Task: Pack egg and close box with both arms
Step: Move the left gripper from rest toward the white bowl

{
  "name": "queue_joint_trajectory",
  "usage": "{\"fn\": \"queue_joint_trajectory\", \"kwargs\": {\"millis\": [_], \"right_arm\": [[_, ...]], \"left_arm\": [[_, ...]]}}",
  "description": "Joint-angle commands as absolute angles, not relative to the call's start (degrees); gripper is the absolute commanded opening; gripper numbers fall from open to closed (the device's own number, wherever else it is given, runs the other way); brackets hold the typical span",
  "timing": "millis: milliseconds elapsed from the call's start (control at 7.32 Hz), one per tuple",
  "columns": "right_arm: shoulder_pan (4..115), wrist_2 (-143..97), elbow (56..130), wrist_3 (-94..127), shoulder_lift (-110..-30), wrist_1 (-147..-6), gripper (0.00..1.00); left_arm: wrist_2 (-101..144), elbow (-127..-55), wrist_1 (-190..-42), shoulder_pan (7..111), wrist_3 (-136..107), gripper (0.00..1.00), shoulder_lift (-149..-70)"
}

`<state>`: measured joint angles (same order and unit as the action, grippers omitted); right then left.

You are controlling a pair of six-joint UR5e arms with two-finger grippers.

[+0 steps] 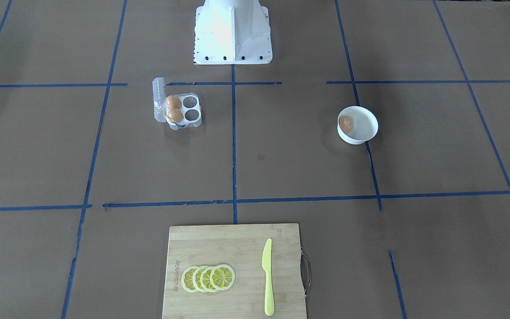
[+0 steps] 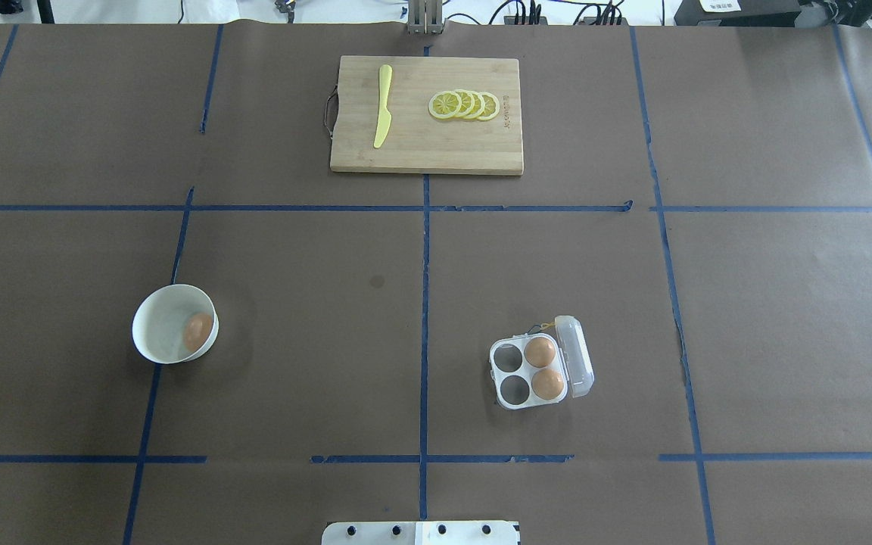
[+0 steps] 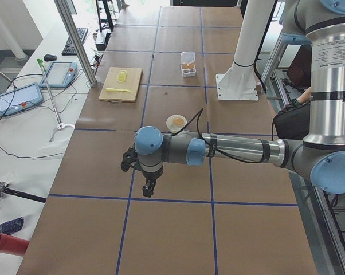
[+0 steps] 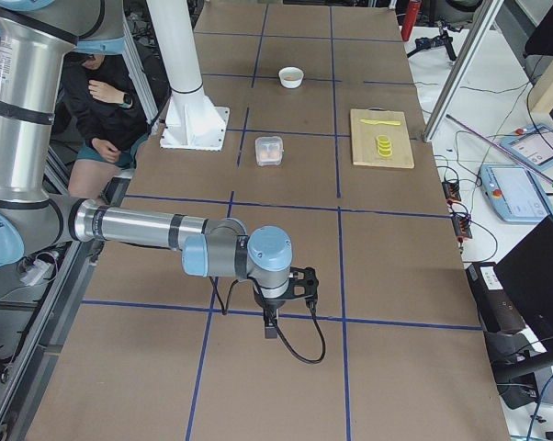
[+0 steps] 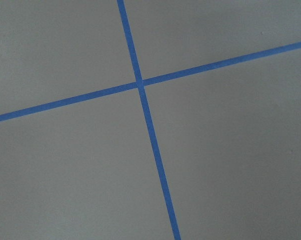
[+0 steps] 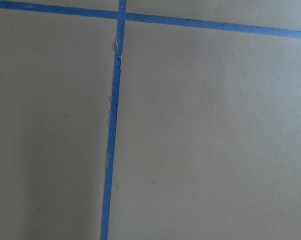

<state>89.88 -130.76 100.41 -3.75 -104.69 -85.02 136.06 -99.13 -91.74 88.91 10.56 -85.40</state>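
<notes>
One orange-brown egg (image 2: 197, 331) lies alone in a round white bowl (image 2: 157, 333) on the robot's left side of the table. The clear box (image 2: 510, 357) stands on the right side with its lid (image 2: 579, 356) swung open; two brown eggs fill its cells beside the lid, and the other two cells are bare. Only the side views show the arms. The left gripper (image 3: 148, 186) hangs over bare paper well short of the bowl (image 3: 176, 121). The right gripper (image 4: 270, 326) hangs far from the box (image 4: 269, 151). I cannot tell whether either is open or shut. Both wrist views hold only paper and blue tape.
A wooden cutting board (image 2: 421, 144) at the far side carries several lemon slices (image 2: 465, 104) and a yellow knife (image 2: 382, 106). The white pedestal base (image 1: 233, 33) stands at the robot's edge. A person (image 4: 107, 110) sits behind the pedestal. Tablets and cables lie on side desks.
</notes>
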Motion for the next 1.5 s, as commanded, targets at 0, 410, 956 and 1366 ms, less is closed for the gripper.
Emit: {"fn": "queue_joint_trajectory", "kwargs": {"millis": [0, 410, 956, 1366], "right_arm": [[87.65, -130.78, 100.20, -2.91, -104.68, -84.99, 1.00], [87.63, -131.39, 103.17, -2.73, -100.74, -84.64, 1.00], [87.54, -135.42, 103.54, -2.55, -97.30, -84.73, 1.00], [87.54, -137.02, 103.45, -2.64, -95.47, -84.73, 1.00]], "left_arm": [[135.97, -98.09, -97.10, 88.51, 10.72, 1.00, -85.34], [136.05, -96.07, -110.85, 88.33, 10.37, 1.00, -87.88], [136.32, -88.78, -130.75, 88.42, 8.36, 1.00, -92.20], [136.58, -92.81, -140.16, 81.43, -5.00, 1.00, -90.11]]}}
